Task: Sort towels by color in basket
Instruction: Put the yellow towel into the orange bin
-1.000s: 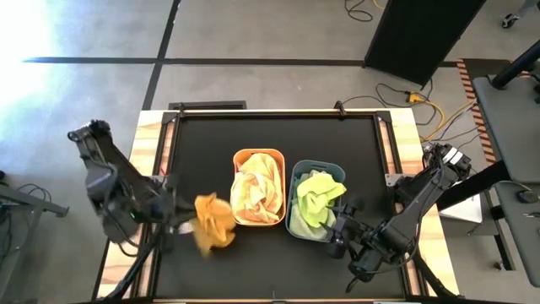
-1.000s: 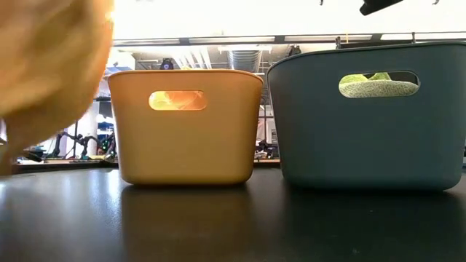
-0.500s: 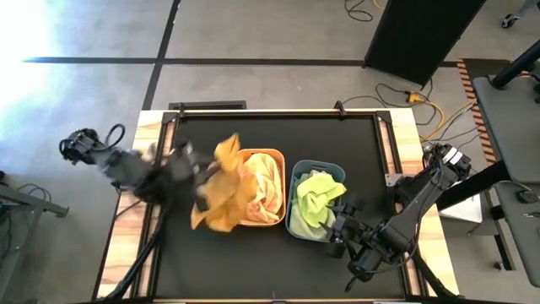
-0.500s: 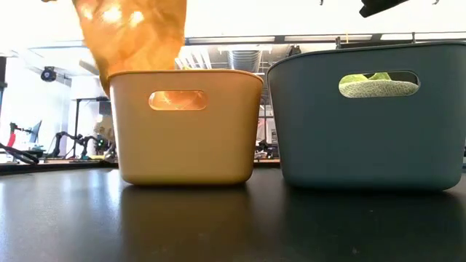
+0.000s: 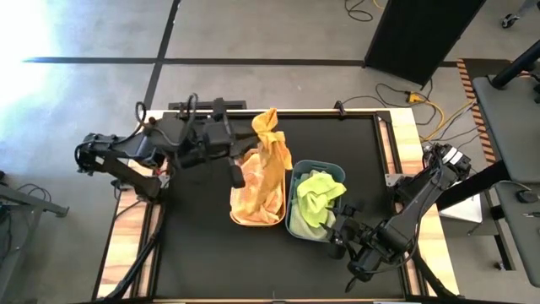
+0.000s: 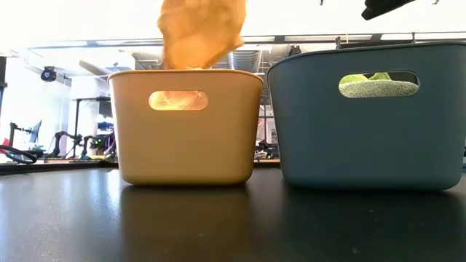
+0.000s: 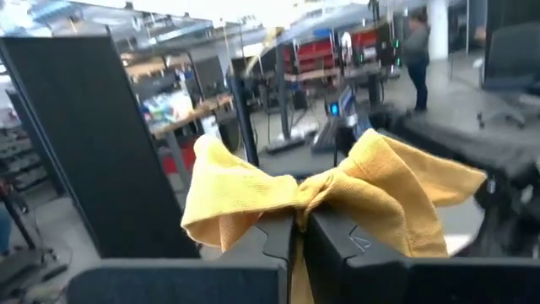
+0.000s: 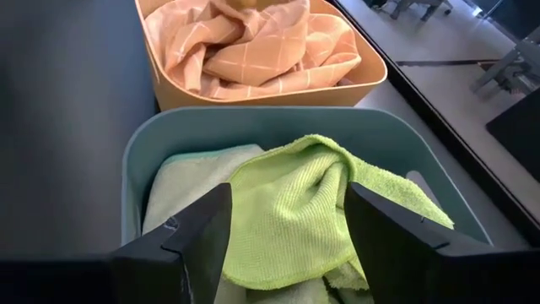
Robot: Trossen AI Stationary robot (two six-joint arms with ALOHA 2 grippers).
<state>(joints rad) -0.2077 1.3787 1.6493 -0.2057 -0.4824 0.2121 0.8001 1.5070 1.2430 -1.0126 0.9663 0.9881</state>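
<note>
- Black tabletop carries an orange tub and a blue tub; workshop room behind.
- Left end effector pinches a mustard towel above the orange tub.
- Right end effector hangs wide over the lime towel in the blue tub.

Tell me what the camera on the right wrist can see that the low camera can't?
Only the right wrist view looks down into the tubs: salmon pink towels in the orange tub, a lime green towel over a pale green towel. Only the low view shows the mustard-orange towel hanging above. Both show the orange tub and the blue-grey tub, side by side.
</note>
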